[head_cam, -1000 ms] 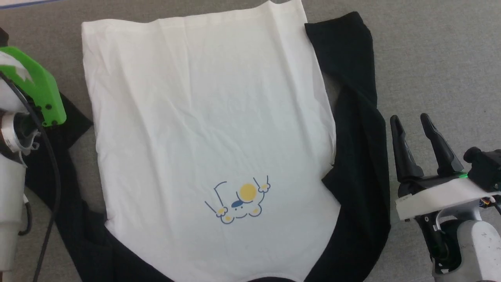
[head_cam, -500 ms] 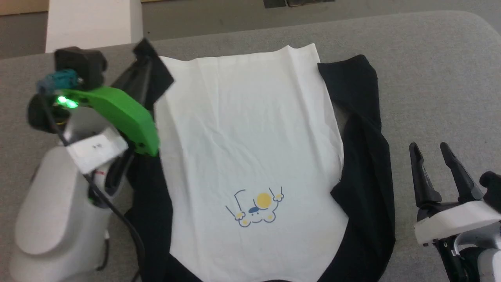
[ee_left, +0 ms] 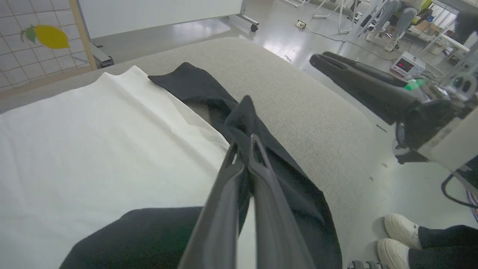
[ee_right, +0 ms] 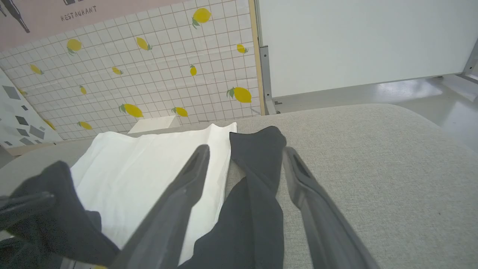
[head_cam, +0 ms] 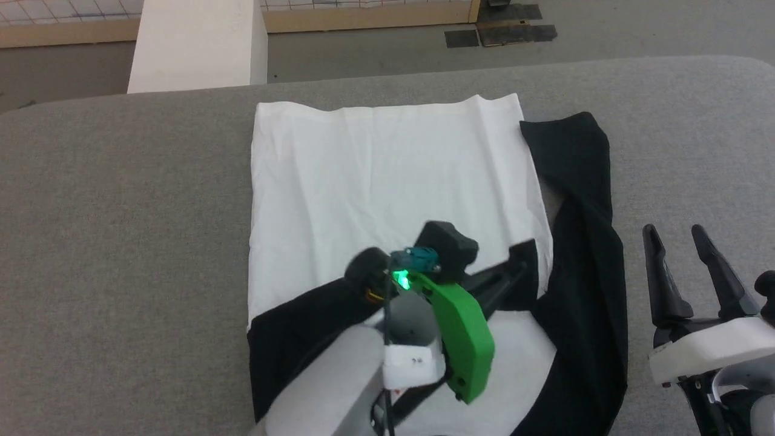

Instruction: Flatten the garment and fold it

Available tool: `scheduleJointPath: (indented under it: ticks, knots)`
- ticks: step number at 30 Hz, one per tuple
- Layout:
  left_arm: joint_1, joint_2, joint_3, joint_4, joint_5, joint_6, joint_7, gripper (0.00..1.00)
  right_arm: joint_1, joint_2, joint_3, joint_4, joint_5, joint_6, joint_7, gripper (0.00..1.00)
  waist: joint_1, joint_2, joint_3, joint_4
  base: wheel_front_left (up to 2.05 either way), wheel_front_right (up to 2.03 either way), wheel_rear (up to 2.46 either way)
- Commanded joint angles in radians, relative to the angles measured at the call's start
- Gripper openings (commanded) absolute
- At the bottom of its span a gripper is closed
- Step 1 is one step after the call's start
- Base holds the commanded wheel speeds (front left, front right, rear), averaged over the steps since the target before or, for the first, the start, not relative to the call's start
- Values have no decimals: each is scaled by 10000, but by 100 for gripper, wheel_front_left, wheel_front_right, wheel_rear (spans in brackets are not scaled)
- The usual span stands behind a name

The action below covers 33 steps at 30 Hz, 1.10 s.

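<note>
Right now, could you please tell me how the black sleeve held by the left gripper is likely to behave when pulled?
Probably floppy: the sleeve drapes limply from the left gripper, shut on its end. Likely light, since a fingertip pinch carries it. The garment shows creases, so pushing may bunch it.

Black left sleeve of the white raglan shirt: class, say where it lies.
Head view: the black left sleeve lies across the white body, its end pinched in the left gripper beside the right sleeve.

Garment [head_cam: 387, 169] approx. flat, blk sleeve across front
</note>
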Motion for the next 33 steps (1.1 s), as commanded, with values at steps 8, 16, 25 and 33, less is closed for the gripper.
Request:
scheduleJointPath:
  ticks: [8,16,25,33]
  knots:
    - [-873,-244,-1966,2375,-1124,-266,-185,0,-91,114,148,166,128,-15,-131,100,0,76,490,-724,0,0,0]
    - [-1719,-250,-4139,4081,-1955,-297,12,0,-334,136,392,539,240,-15,-354,100,0,76,752,-1286,0,0,0]
    - [-2198,-251,-5155,5020,-2629,-146,77,100,-391,159,411,766,261,-15,-462,100,0,76,720,-1331,0,0,0]
    - [-2565,-251,-4557,4412,-3154,221,-1429,100,-239,84,168,631,124,-15,-373,100,0,76,303,-656,0,0,0]
